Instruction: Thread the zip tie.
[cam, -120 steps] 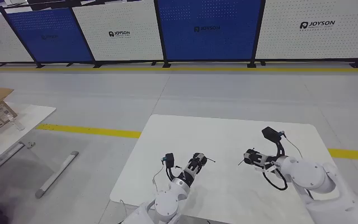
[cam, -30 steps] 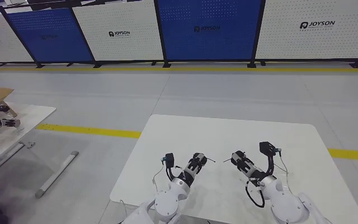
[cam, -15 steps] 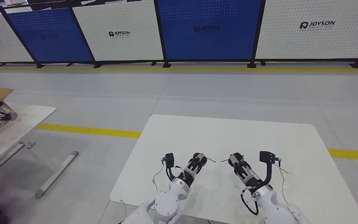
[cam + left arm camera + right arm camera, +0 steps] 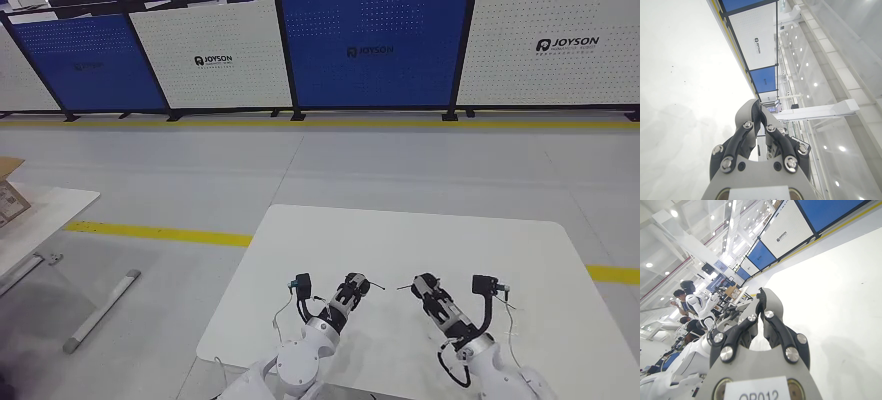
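Zip tie lay crosswise, tip twd R gripper; L gripper pinched tight on it. R clamped thin strip, aimed twd L gripper.

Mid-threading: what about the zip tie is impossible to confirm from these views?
Zip tie, top view: thin slivers at both gripper tips, too small to tell head from tail.
Left gripper, left wrist view: shut pads hide it.
Right gripper, right wrist view: likewise.

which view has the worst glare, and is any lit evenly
Left wrist view: worst, the table washed nearly white, ceiling lamps flaring. Right wrist view: table bright white, lamps glaring too. Top view: even light, no hotspots on the table.
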You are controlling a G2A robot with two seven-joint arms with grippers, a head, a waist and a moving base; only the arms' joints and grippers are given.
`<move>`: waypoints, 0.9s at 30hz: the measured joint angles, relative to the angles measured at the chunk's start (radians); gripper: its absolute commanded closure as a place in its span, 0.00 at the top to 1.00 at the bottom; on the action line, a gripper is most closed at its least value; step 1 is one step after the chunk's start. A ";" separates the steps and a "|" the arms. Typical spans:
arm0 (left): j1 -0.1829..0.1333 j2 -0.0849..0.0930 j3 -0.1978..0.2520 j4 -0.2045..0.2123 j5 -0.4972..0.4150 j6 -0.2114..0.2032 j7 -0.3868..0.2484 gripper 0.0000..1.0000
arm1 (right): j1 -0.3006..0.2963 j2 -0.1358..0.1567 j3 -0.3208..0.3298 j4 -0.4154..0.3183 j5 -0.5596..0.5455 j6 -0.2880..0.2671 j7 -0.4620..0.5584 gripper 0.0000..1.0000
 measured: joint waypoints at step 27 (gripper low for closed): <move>0.001 -0.011 0.036 0.021 0.130 -0.077 0.048 0.00 | -0.015 -0.014 -0.025 -0.005 -0.092 0.056 -0.069 0.00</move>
